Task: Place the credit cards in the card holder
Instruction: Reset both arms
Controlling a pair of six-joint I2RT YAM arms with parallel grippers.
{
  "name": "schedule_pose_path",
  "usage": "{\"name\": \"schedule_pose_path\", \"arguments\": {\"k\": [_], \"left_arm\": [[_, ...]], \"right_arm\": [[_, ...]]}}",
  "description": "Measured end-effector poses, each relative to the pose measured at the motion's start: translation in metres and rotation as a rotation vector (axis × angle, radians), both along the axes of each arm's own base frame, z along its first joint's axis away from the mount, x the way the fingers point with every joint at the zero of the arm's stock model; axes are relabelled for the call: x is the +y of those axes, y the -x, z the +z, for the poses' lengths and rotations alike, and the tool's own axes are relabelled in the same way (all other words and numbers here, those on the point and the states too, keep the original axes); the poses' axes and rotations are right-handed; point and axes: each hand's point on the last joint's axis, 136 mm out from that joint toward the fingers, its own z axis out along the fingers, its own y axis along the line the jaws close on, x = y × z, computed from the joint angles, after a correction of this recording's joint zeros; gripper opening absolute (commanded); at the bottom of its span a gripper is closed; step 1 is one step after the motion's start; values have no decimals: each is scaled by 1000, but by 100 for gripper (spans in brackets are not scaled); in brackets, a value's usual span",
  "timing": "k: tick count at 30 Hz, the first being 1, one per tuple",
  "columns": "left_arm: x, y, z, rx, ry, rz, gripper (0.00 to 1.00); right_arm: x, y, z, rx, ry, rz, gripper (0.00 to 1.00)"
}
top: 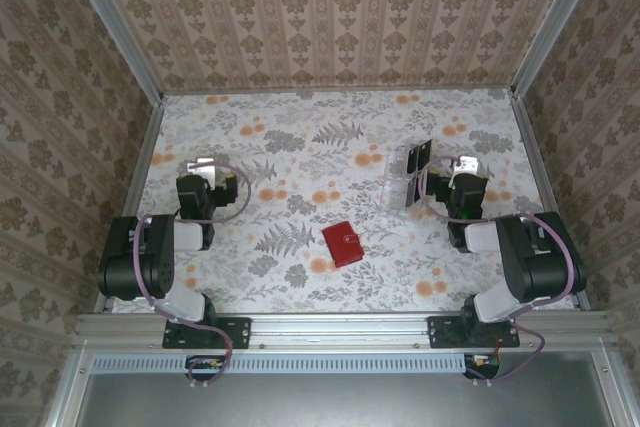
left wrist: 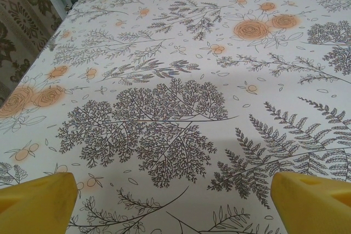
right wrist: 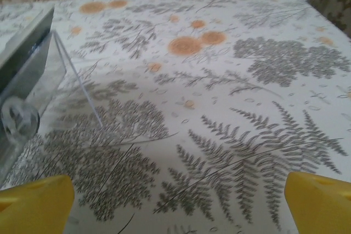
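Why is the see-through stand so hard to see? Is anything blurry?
Right wrist view: the clear rack lets the flowery table show through, with a faint grey shade beside it; the yellow jaws look soft. Left wrist view: jaws soft too, table pattern crisp. Top view: even light, the red card holder small but clear.

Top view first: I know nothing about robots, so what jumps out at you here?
The small red card holder stands out, lying near the middle of the flowery table. Farther back and to the right stands a clear rack with black panels, close beside the right gripper.
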Motion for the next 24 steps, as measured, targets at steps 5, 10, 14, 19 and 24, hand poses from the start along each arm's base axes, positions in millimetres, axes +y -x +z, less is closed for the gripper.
{"name": "schedule_pose_path", "arguments": {"k": [5,10,14,19,24], "left_arm": [[0,0,0,0,0,0,100],[0,0,0,0,0,-1,100],[-1,0,0,0,1,-3,100],[-1,0,0,0,1,-4,100],[-1,0,0,0,2,-4,100]], "right_arm": [[-3,-3,4,-11,10,-2,100],[-3,-4,6,-19,13,0,100],[-3,-4,6,-19,13,0,100],[-3,-4,6,-19,13,0,100],[-3,-7,10,-30,13,-1,100]]}}
